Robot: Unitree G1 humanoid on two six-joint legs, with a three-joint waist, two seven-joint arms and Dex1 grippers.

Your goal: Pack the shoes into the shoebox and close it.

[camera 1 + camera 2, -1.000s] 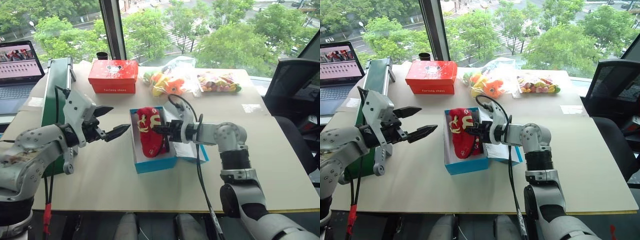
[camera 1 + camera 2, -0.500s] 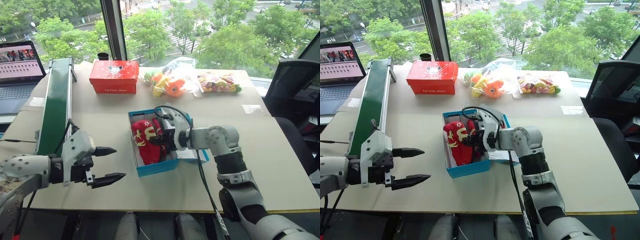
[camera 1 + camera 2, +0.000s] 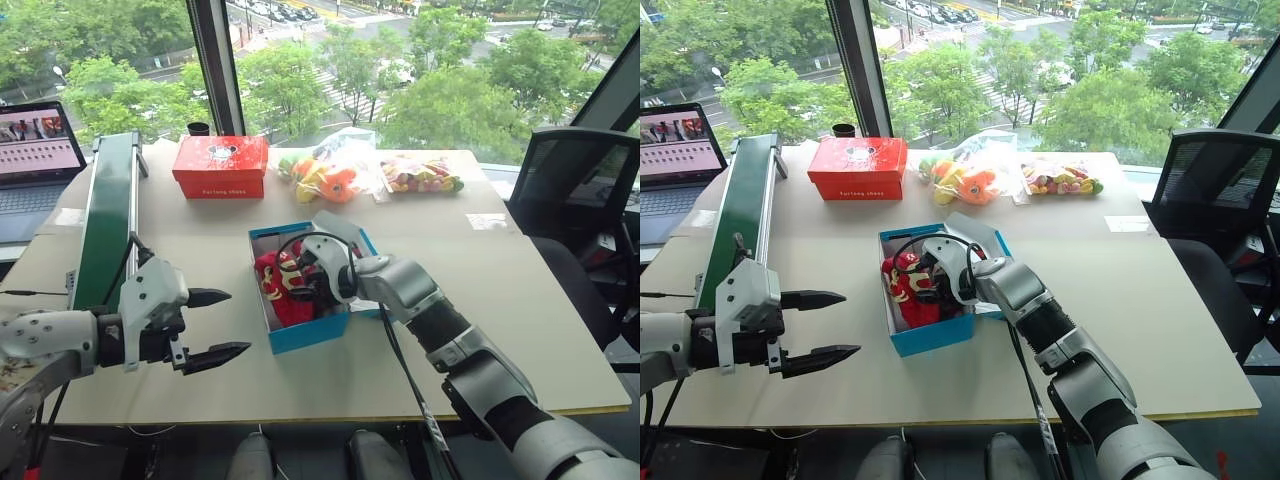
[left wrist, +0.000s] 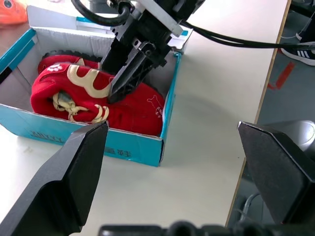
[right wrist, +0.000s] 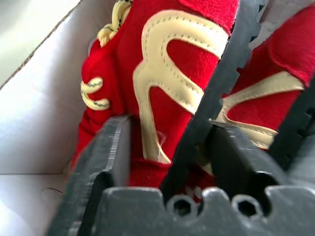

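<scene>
The blue shoebox (image 3: 305, 335) stands open in the middle of the table, its lid (image 3: 362, 243) folded back on the right. Both red shoes (image 3: 280, 292) with cream swirls lie inside it. My right gripper (image 3: 303, 280) reaches into the box from the right. It is open, with its fingers (image 5: 106, 162) spread to either side of one shoe's black sole edge (image 5: 206, 108). My left gripper (image 3: 238, 321) hovers open and empty over the table to the left of the box.
A red box (image 3: 220, 165), a bag of orange plush toys (image 3: 325, 180) and a bag of sweets (image 3: 420, 175) sit at the back. A green conveyor (image 3: 105, 225) and a laptop (image 3: 35, 150) are at the left, an office chair (image 3: 570, 190) at the right.
The whole view has shifted. My right gripper has opened off the shoe and reached a little deeper into the box. The shoe now lies lower in the box.
</scene>
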